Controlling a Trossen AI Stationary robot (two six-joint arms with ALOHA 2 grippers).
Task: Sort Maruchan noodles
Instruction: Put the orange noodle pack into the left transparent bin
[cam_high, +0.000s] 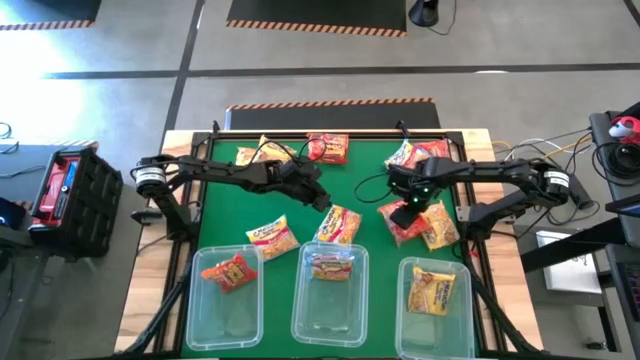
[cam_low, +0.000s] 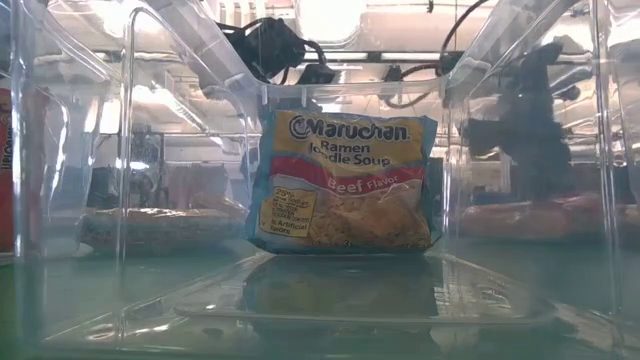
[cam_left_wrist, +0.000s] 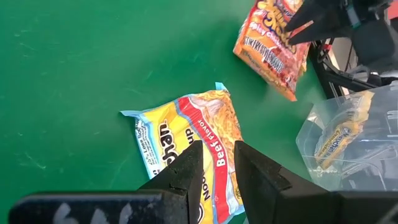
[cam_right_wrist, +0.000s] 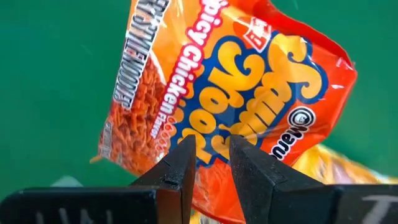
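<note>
My right gripper is shut on an orange Spicy Chicken noodle packet at the mat's right. My left gripper is slightly open. It hovers at mid-table over a yellow-and-red Beef packet that lies flat on the green mat; I cannot tell whether it touches it. Another packet lies flat to its left. More packets lie along the far edge. A Beef packet stands on its edge in the middle tub. My right gripper pinches the orange packet at one edge between its two fingers, coming steeply from above. The packet hangs tilted below the fingers. In the left wrist view the packet seems clear of the mat, above its own shadow.
Three clear tubs stand along the near edge: the left tub holds an orange packet, the middle tub a Beef packet, the right tub a yellow one. A yellow packet lies beside my right gripper. Black frame bars border the mat.
</note>
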